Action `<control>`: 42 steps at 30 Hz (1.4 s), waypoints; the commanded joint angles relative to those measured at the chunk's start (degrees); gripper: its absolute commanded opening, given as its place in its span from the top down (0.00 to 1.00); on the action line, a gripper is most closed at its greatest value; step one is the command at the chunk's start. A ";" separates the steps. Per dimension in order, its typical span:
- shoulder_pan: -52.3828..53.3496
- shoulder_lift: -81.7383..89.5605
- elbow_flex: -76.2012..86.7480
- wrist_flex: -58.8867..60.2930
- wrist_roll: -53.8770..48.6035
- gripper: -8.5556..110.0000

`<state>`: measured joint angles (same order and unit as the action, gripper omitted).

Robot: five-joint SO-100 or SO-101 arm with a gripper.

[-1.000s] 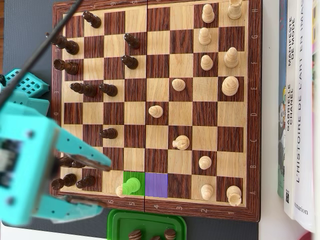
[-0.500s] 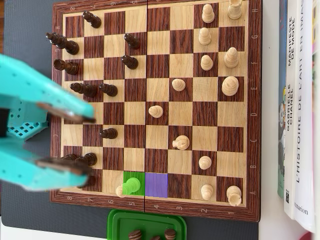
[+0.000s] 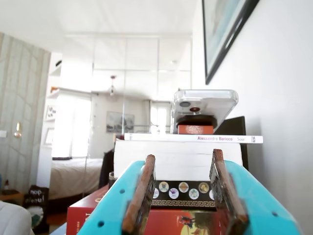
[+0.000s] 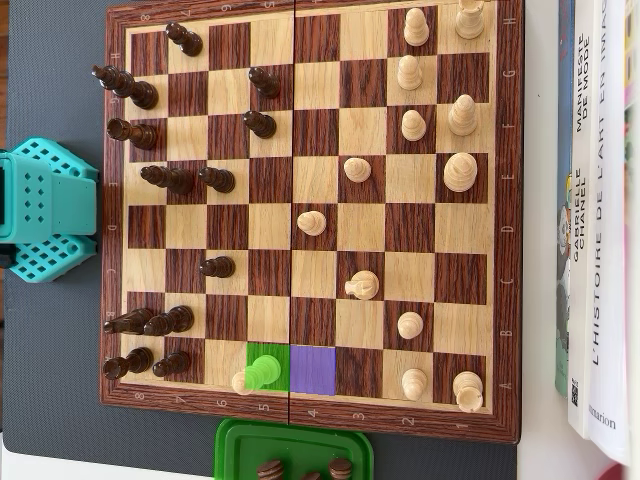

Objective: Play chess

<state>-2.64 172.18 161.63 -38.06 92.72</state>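
In the overhead view the wooden chessboard (image 4: 300, 408) lies flat, dark pieces (image 4: 215, 180) on its left half and light pieces (image 4: 460, 172) on its right. A green-tinted square (image 4: 275, 352) at the bottom edge holds a light pawn (image 4: 262, 373), with a purple-tinted square (image 4: 313, 369) beside it. Only a teal part of the arm (image 4: 45, 210) shows, left of the board. In the wrist view my gripper (image 3: 184, 155) is open and empty, raised and tilted upward and facing a stack of books; no board shows there.
A green tray (image 4: 293, 438) holding captured dark pieces sits below the board. Books (image 4: 600, 220) lie along the board's right side. The wrist view shows stacked books (image 3: 178, 156) with a phone (image 3: 204, 104) on top, against a wall.
The teal gripper that hung open over the board's lower left has pulled back off the board to the left. No piece has moved.
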 commanded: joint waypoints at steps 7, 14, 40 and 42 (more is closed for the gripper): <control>1.76 8.70 8.96 -17.40 0.09 0.79; 1.76 13.80 14.15 -28.65 0.09 0.79; 2.64 19.69 19.42 -65.30 -3.96 0.79; 2.55 19.69 19.42 -65.30 -3.96 0.79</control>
<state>-0.26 191.78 179.91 -102.74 89.03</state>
